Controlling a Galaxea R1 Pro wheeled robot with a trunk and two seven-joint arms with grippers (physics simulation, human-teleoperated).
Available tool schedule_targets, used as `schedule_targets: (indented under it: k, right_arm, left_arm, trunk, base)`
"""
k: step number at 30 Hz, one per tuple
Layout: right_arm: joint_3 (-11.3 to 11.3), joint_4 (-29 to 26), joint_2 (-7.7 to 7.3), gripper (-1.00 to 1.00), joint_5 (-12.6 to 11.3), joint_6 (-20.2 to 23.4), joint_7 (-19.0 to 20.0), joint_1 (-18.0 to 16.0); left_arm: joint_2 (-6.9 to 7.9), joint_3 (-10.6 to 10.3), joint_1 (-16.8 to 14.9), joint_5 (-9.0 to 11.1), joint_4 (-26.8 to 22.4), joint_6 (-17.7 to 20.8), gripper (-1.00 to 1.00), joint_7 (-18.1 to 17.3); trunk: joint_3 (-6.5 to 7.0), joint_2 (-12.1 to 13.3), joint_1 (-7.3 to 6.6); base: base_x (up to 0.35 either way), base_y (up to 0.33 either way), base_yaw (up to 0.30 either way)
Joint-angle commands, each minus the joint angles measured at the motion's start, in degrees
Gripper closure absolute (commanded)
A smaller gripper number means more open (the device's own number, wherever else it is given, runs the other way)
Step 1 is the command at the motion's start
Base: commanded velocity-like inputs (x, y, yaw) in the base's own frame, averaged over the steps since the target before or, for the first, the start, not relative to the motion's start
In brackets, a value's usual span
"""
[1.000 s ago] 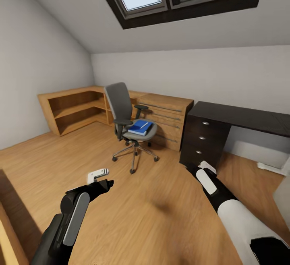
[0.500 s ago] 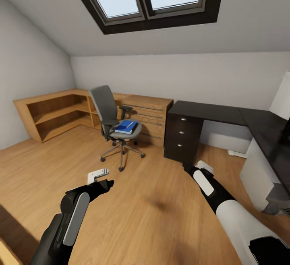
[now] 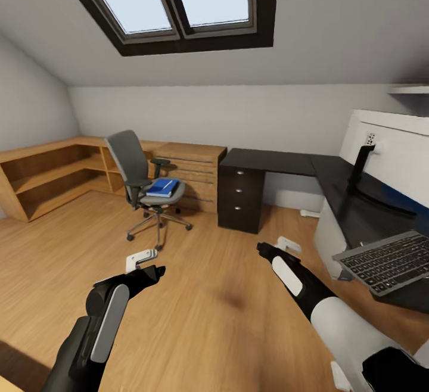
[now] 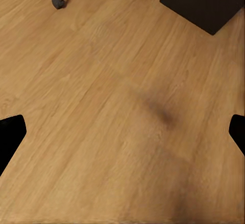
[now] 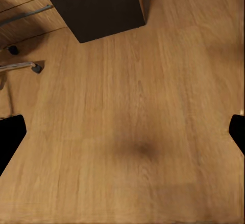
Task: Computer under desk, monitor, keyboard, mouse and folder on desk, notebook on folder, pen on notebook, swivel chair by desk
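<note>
My left arm reaches forward, low, dark forearm with a grey panel, left gripper (image 3: 143, 258) at its end. My right arm stretches ahead too, white upper section, black wrist, right gripper (image 3: 286, 244). In both wrist views my fingers sit wide apart, holding nothing.

My head camera sits high and looks forward and down across the attic room, the long black L-shaped desk (image 3: 280, 162) from 12 to 3 o'clock. Both my wrist cameras point steeply down at the light wood plank floor (image 4: 117, 121), fairly near. All three share that floor and the desk's black drawer unit (image 5: 94, 6).
</note>
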Motion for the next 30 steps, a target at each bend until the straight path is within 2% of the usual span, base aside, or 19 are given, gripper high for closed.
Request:
schedule_targets:
  k: [1,9,23,24,25,30]
  right_arm:
    - [1.08,-0.11,0.04,-1.00,-0.16,0.15,-0.47,-0.06]
    - [4.34,-0.23,0.54,-1.00,0.24,0.01,-0.49,-0.04]
    - [5.14,-0.29,0.79,-1.00,0.39,-0.02,-0.41,-0.02]
    - [6.88,-0.32,0.78,-1.00,0.42,-0.05,-0.44,-0.03]
    - [7.61,-0.33,0.78,-1.00,0.43,-0.08,-0.45,-0.02]
    - [10.18,-0.37,0.78,-1.00,0.42,-0.93,-0.48,-0.01]
  left_arm:
    - [-0.03,0.22,-0.03,0.62,-0.07,0.18,-1.00,0.49]
    - [-0.06,0.73,-0.03,0.62,-0.07,0.18,-1.00,0.48]
    - [-0.07,0.86,-0.03,0.62,-0.07,0.17,-1.00,0.48]
    - [-0.07,0.87,-0.03,0.62,-0.07,0.17,-1.00,0.50]
    - [-0.07,0.87,-0.03,0.62,-0.07,0.17,-1.00,0.49]
    - [-0.05,0.94,-0.03,0.62,-0.07,0.17,-1.00,0.55]
  trunk:
    - [0.13,0.38,-0.27]
    - [1.55,3.59,-2.02]
    - [4.05,9.20,-5.10]
    - [4.23,9.61,-5.32]
    - [4.41,10.01,-5.54]
    - [5.31,12.01,-6.64]
  base:
    - [-0.340,0.000,-0.282]
    - [-0.341,0.000,-0.198]
    - [-0.342,-0.034,-0.020]
    - [-0.341,-0.126,-0.001]
    - [-0.339,-0.131,-0.001]
    - [-0.211,-0.085,0.000]
